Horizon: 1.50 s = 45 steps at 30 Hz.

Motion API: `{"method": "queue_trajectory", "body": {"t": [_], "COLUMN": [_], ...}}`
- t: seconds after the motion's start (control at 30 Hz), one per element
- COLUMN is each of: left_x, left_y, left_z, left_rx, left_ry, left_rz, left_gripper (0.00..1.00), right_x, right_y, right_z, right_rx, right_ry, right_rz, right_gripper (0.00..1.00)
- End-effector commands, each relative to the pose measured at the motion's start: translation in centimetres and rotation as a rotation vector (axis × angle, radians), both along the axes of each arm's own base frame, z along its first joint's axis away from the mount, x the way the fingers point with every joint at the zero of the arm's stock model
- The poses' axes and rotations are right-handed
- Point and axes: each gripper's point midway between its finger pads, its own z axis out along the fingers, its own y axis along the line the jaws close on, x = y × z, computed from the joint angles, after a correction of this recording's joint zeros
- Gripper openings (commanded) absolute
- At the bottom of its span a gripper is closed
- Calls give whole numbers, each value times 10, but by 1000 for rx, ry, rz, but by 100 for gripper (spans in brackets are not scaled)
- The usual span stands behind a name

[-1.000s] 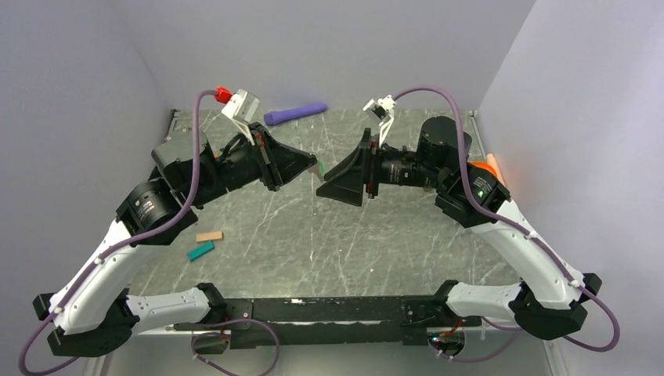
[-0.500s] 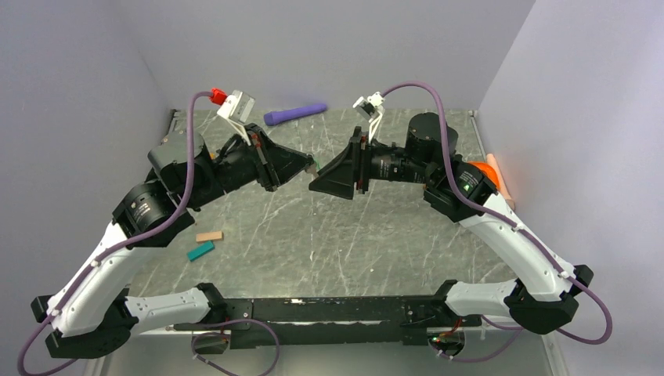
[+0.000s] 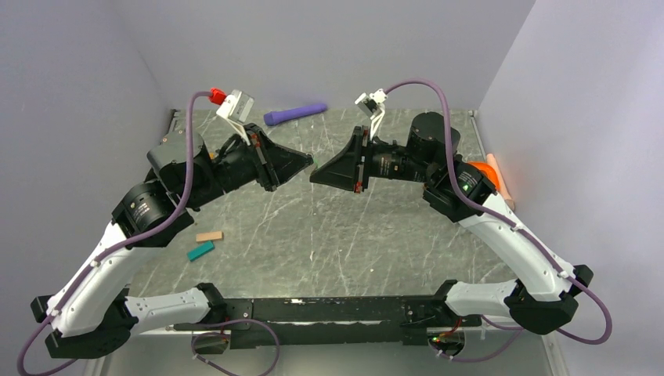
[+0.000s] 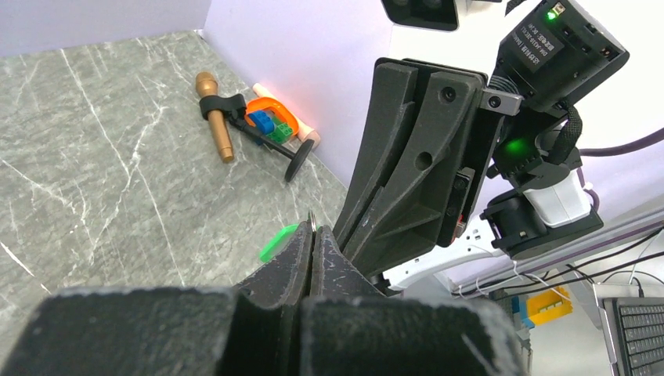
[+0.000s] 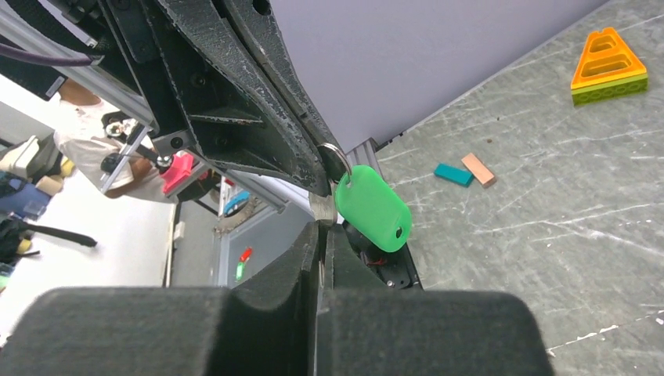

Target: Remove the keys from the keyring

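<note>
One green key tag hangs from the keyring, in mid-air above the table's far middle. Left gripper jaws clamp the ring; right gripper jaws meet on metal beside the tag, hold unclear. Risk: pulling apart may slip either thin grip and drop both.

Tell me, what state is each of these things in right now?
left gripper: shut on the keyring.
right gripper: shut on a silver piece under the ring.
keyring: held off the table, between both grippers.
green key tag: hanging from the keyring, not yet removed.
</note>
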Motion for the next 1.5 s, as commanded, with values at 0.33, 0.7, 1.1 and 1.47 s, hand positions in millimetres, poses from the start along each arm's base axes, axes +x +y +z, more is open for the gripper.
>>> {"method": "queue_trajectory", "body": {"t": [0.33, 0.7, 1.1, 1.47], "left_x": [15, 27, 46, 78], "left_y": [28, 62, 55, 57], "left_z": [17, 19, -15, -180], "left_rx": [-73, -207, -14, 301], "left_ry": [-31, -23, 40, 429], "left_rz": [168, 352, 403, 476], "left_gripper": [0, 0, 0, 0], "right_x": [-6, -10, 5, 14], "right_y": [-15, -31, -52, -97], "right_z": [14, -10, -47, -97], "right_rx": [56, 20, -97, -227], "right_ry": [-49, -30, 23, 132], "right_rz": [-39, -100, -255, -488], "right_gripper": [0, 0, 0, 0]}}
